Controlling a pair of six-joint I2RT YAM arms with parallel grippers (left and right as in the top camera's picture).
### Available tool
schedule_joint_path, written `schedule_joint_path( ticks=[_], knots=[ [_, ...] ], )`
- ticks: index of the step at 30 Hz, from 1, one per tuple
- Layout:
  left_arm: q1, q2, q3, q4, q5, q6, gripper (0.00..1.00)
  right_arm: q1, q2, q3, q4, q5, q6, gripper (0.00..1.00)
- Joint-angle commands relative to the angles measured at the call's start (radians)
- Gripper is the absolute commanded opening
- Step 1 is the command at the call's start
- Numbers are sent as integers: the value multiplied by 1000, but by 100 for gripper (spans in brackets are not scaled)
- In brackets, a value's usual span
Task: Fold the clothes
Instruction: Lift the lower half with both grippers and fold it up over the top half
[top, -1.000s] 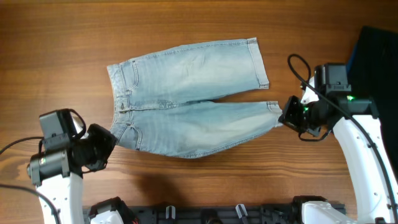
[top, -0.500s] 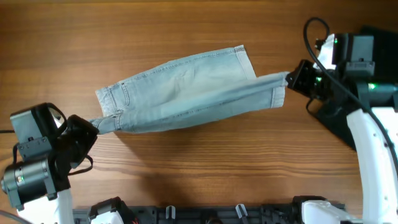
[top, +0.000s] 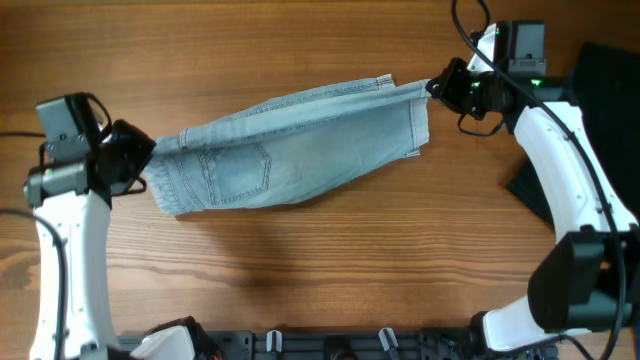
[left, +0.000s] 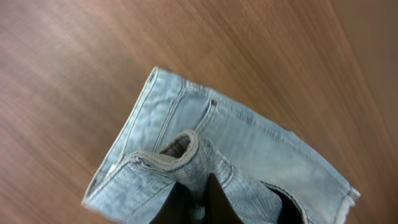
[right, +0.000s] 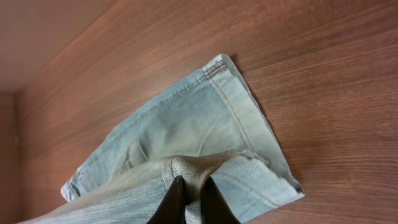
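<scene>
Across the middle of the wooden tabletop (top: 300, 270) lie the light blue denim shorts (top: 290, 145), doubled lengthwise so that one leg covers the other. They run in a slant from the waistband at the lower left to the leg hems at the upper right. Their upper edge is pulled into a straight line between the two arms, while the lower part spreads on the wood. At the far right edge a dark cloth (top: 610, 80) rests, partly behind the right arm and well apart from the shorts. One stitched back pocket (top: 240, 170) faces up near the waistband. The left claw (top: 145, 155) is closed on the waistband corner; in the left wrist view its dark fingers (left: 177, 202) pinch a bunched fold of denim. The right claw (top: 432, 88) is closed on the top corner of the hemmed leg end, and the right wrist view shows its fingers (right: 174, 199) clamped over gathered cloth.
</scene>
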Motion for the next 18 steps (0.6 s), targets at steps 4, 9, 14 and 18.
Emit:
schedule_joint_path(
  ticks=[4,9,14,18],
  knots=[
    [-12,131,19,215,-111,28,4,-22,77,22,64,59,51,4],
    [-13,211,19,281,-113,27,4,-17,89,22,85,59,77,5],
    [-13,258,19,290,-132,27,4,3,111,22,89,58,77,5],
    [-12,258,19,272,-192,27,4,16,114,22,75,40,72,4]
  ],
)
